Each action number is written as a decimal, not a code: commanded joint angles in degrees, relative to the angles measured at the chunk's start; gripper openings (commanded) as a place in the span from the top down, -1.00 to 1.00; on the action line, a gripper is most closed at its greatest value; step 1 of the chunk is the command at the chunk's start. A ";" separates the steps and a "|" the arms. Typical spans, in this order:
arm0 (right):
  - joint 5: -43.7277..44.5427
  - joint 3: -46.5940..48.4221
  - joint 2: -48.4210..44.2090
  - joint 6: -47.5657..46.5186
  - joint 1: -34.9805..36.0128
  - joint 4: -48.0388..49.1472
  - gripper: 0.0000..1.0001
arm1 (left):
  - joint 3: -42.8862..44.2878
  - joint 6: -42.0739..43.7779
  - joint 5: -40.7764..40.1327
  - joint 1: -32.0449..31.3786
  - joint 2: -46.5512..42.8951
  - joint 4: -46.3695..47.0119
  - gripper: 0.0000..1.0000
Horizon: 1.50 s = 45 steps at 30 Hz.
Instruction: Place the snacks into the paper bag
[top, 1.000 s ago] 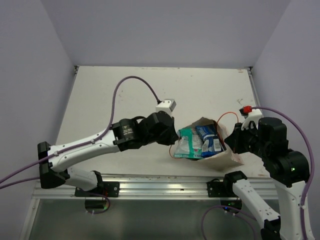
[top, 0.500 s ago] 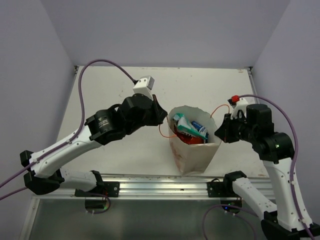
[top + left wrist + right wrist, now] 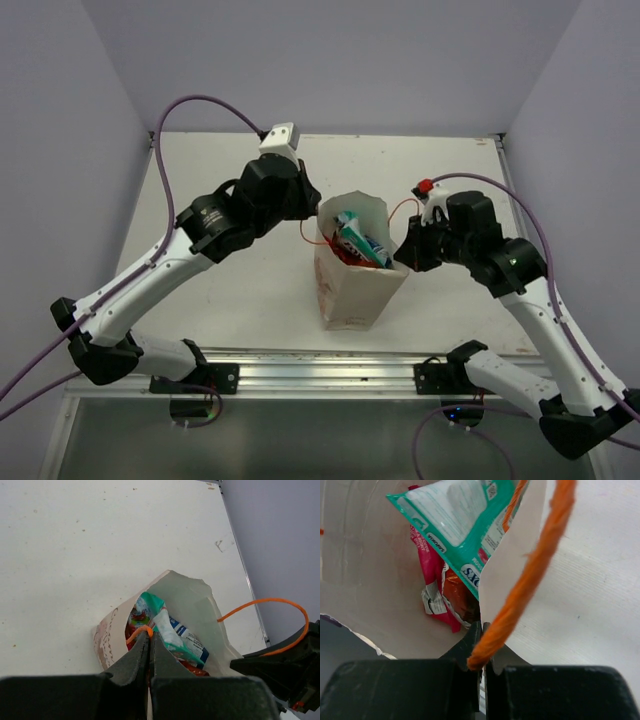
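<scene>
Left gripper (image 3: 150,641) pinched fully shut on the left handle (image 3: 141,631). Right gripper (image 3: 481,652) likewise clamped on the right handle (image 3: 536,562). Orange loops pulled to opposite sides, probably to hold the paper bag (image 3: 350,290) upright with its mouth spread. Inside: teal packet (image 3: 462,517) on top, blue packet (image 3: 192,641) beside it, pink packet (image 3: 427,555) and red packet (image 3: 456,592) underneath. Snacks look all in. Can't tell if the bag's base touches the table (image 3: 420,165).
</scene>
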 commanded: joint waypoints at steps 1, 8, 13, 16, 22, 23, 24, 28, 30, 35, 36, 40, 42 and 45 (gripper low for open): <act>4.25 -1.17 1.67 2.58 5.46 7.55 1.00 | -1.79 2.20 0.86 2.94 -1.55 5.12 1.00; 6.63 -4.86 2.21 3.82 8.20 10.27 1.00 | -8.04 0.27 0.51 4.70 -2.78 3.46 1.00; 7.16 -4.25 2.29 3.29 8.47 9.84 0.97 | -9.28 -0.96 0.25 4.70 -3.66 3.02 1.00; 7.42 -2.67 2.38 3.29 8.38 9.57 0.65 | -6.91 -0.17 0.60 4.70 -3.67 3.54 0.78; 8.21 3.04 2.29 2.68 8.47 7.20 0.32 | -1.38 1.06 0.52 4.70 -4.10 4.51 -0.33; 8.22 3.83 2.03 2.59 8.56 6.24 0.30 | -0.93 1.24 0.43 4.61 -4.54 4.60 -0.33; 8.65 5.49 1.94 2.50 8.47 5.62 0.28 | -0.05 1.50 0.17 4.61 -4.72 4.60 -0.34; 11.37 9.11 1.68 1.71 8.47 1.93 0.14 | 1.80 1.85 -1.33 4.70 -5.42 4.07 -0.42; 12.60 10.51 1.42 1.44 8.47 -0.09 0.10 | 2.32 2.11 -2.21 4.70 -5.95 4.07 -0.47; 19.19 13.59 0.89 1.97 8.56 -4.74 0.07 | 2.85 2.81 -7.29 4.70 -9.27 4.95 -0.47; 21.20 15.16 0.54 2.32 8.47 -5.54 0.05 | 2.59 3.51 -8.44 4.70 -10.33 6.69 -0.47; 33.24 18.07 -1.65 2.59 8.47 -9.32 -0.16 | 0.31 9.22 -15.03 4.70 -16.57 11.80 -0.59; 39.84 18.69 -2.97 2.24 8.56 -11.07 -0.22 | 0.74 12.20 -18.90 4.70 -18.25 10.85 -0.71; 44.59 19.22 -4.73 1.71 8.47 -12.48 -0.30 | 2.41 13.45 -22.07 4.70 -18.61 7.34 -0.77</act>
